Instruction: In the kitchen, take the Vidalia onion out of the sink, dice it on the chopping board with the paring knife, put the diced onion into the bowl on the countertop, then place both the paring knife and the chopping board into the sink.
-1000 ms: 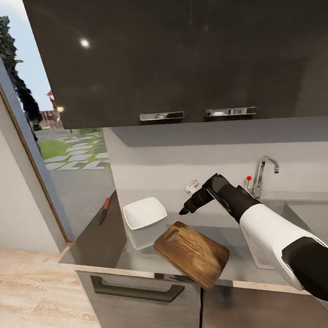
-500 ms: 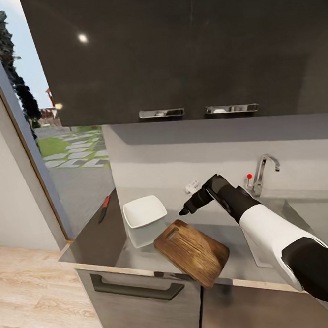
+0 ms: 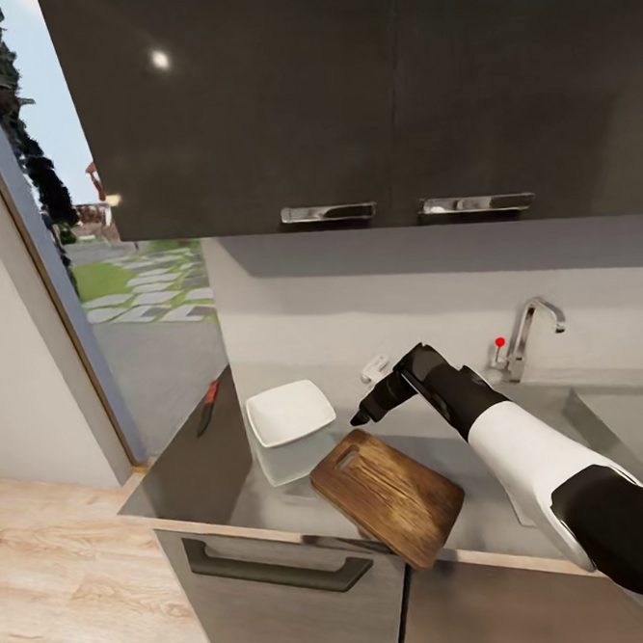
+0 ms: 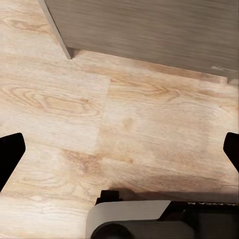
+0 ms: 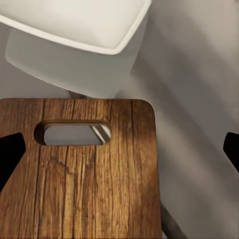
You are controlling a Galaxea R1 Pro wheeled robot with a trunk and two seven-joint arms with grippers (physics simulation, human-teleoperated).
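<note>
At the far left of the smooth reflective grey tabletop (image 3: pixel 192 457), close to the window edge, lies the small paring knife with a dark blade and red-and-black handle (image 3: pixel 207 408), well apart from everything else. Further right sits the shallow glossy white bowl, squarish with rounded corners (image 3: pixel 290 413), mirrored in the shiny surface below it. Just beside the bowl and nearer the front edge lies the rectangular dark-brown wooden chopping board with visible grain (image 3: pixel 388 495), turned at an angle, its oval slot at the end toward the bowl and its far corner reaching the tabletop's front edge. The right claw (image 3: pixel 360 417) hovers above the gap between bowl and board, pointing down toward the slot end; in the right wrist view its two dark fingertips (image 5: pixel 11 154) stand at opposite edges, spread wide and empty. Behind the right arm rises the chrome tap with a red knob, at the rectangular grey steel sink (image 3: pixel 600 416). The left claw (image 4: pixel 119 154) hangs over the pale wooden floor (image 4: pixel 124 124), its fingers likewise spread wide and holding nothing.
</note>
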